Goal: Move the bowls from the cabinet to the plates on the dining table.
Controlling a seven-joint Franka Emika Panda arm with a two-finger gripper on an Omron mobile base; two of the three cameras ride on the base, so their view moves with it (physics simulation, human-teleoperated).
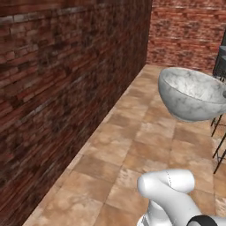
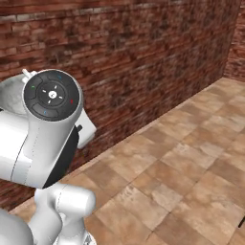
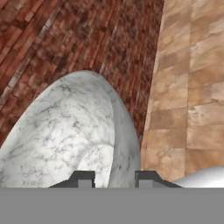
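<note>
A white-grey marbled bowl (image 1: 192, 92) hangs in the air above the tiled floor, tilted on its side. In the hand view the bowl (image 3: 65, 135) looms close, its rim running down between the two dark fingertips (image 3: 83, 178). My gripper (image 3: 114, 178) is shut on that rim. From the right base view a sliver of the bowl (image 2: 10, 98) shows behind the arm's round dark wrist cap (image 2: 51, 94). The cabinet, the plates and the dining table are out of view.
A dark red brick wall (image 1: 57, 88) runs close along the left, and another brick wall (image 1: 185, 31) closes the far end. Brown floor tiles (image 1: 132, 150) stretch ahead. Thin dark stool legs (image 1: 218, 132) stand at the right edge.
</note>
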